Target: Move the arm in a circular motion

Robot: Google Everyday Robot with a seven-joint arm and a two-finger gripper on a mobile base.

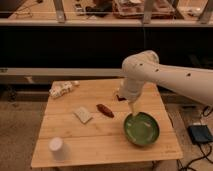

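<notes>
1. Camera view: I am reaching my big glossy white arm (pixel 165 75) of thick rounded segments in from the right edge, across the far right part of the light wooden slatted table (pixel 100 140).
2. The arm is bending at a bulbous joint above the table's back right area and is pointing downward from there.
3. My gripper (pixel 134 107), the narrow pale-yellowish tip, is hanging above the table. I cannot tell whether it is touching the rim of the round green bowl.
4. I cannot tell how far the gripper is open, and I am not seeing anything held in it.
5. The bowl is sitting on the table's front right part.
6. A small reddish-brown oblong object (pixel 105 110) is lying near the middle of the table, left of the bowl and apart from it.
7. A flat pale square packet (pixel 83 114) is lying just left of that object.
8. A crumpled white wrapper (pixel 62 88) is resting at the back left corner.
9. A white upright cup (pixel 56 147) is standing near the front left corner, well apart from my arm.
10. A black box (pixel 201 134) is lying on the floor to the right of the table.
</notes>
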